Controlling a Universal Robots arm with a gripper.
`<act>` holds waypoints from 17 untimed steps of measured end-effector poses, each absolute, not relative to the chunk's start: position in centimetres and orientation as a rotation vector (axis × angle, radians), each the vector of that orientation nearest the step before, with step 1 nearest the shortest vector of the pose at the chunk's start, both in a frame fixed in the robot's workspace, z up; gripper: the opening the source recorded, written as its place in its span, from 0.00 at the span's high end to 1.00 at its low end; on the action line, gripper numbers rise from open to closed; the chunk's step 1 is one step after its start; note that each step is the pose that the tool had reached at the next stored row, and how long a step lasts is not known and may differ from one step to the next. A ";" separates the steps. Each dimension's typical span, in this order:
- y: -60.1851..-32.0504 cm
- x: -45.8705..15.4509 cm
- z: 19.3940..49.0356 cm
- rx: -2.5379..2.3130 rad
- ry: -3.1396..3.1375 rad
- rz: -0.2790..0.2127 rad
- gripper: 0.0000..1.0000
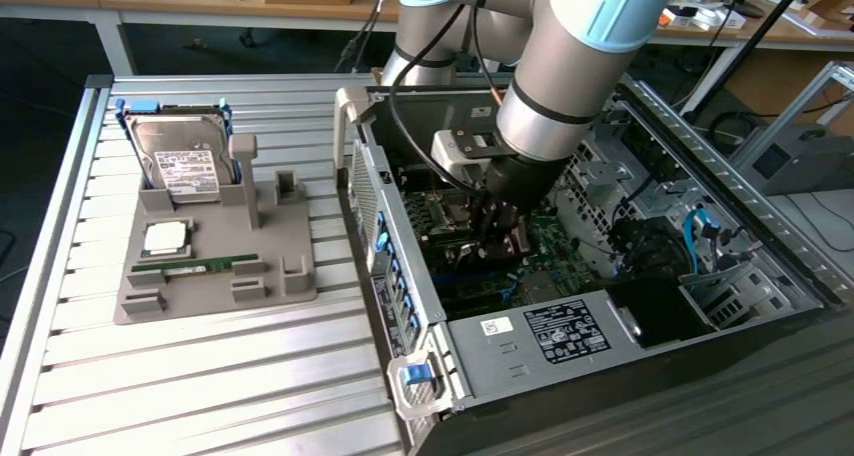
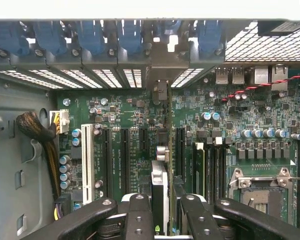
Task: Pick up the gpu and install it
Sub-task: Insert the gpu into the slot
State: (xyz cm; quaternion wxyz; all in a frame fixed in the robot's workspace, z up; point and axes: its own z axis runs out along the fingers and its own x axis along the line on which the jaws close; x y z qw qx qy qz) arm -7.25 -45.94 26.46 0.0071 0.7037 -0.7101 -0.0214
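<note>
The gpu (image 2: 160, 185) is seen edge-on in the wrist view, a thin dark card with a silver metal part. It stands upright over the motherboard (image 2: 130, 120), in line with the long black expansion slots (image 2: 126, 160). My gripper (image 2: 165, 205) is shut on it, with one black finger on each side. Whether the card sits in a slot I cannot tell. In the exterior view my gripper (image 1: 497, 238) reaches down into the open computer case (image 1: 400, 216), low over the motherboard (image 1: 554, 266), and mostly hides the card.
Blue slot latches (image 2: 90, 37) and vented bracket covers line the case's rear wall. A cable bundle (image 2: 37, 130) lies by the board's edge. Outside the case, at the exterior view's left, a grey fixture (image 1: 214, 286) holds a hard drive (image 1: 180, 161), a CPU (image 1: 166, 238) and a green RAM stick (image 1: 200, 266).
</note>
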 end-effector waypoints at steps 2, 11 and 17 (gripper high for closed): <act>-45.9 -7.5 26.5 2.201 -2.221 -0.067 0.73; -46.0 -7.5 26.3 2.201 -2.221 -0.067 0.73; -46.0 -7.5 26.2 2.200 -2.222 -0.067 0.73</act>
